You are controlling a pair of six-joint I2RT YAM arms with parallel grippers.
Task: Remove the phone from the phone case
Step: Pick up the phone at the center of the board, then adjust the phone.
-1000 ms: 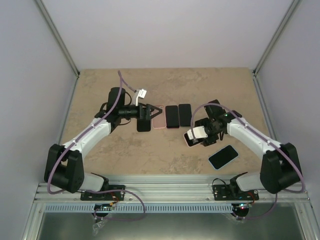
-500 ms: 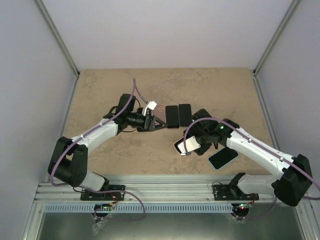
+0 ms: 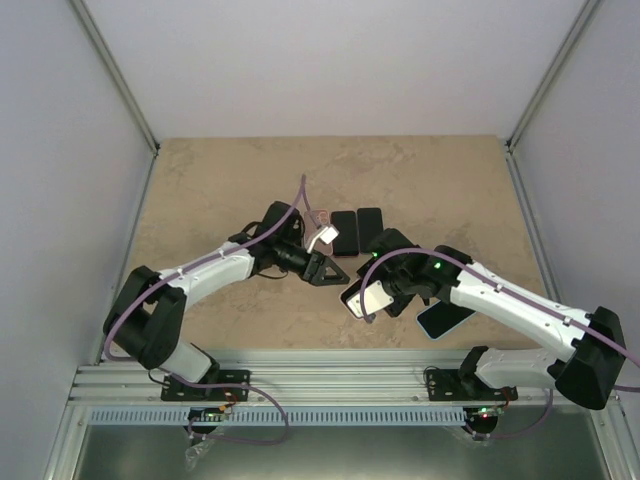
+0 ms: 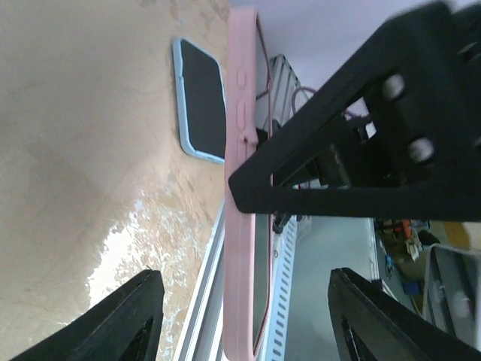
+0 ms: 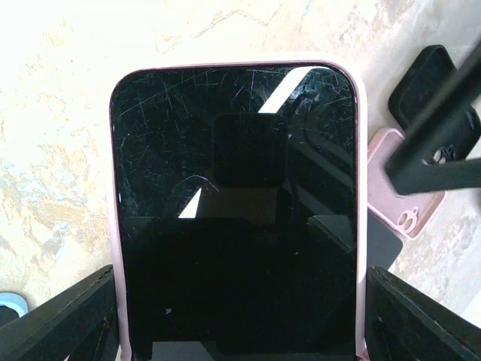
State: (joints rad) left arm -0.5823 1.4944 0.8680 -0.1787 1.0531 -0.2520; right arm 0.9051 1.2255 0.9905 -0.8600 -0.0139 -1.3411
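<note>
The right gripper (image 3: 376, 292) pinches the phone (image 5: 233, 210) by its two long sides and holds it clear of the table (image 3: 220, 180), at about 5 o'clock from the table's middle in the top view. The phone sits inside its pink case (image 4: 239, 150), dark screen up towards the right wrist camera (the glass is finely scratched).

The left gripper (image 3: 328, 270) is at roughly 10 o'clock from the phone. Its jaws are spread, one finger (image 4: 131, 320) on each side of the case's lower end, and there is a gap on both sides.

A phone in a blue case (image 3: 445, 318) lies flat on the table at about 4 o'clock from the held phone. Two black cases (image 3: 357, 230) lie side by side at about 12 o'clock. Just left of them, an empty pink case (image 5: 406, 192) is partly hidden by the left arm.
</note>
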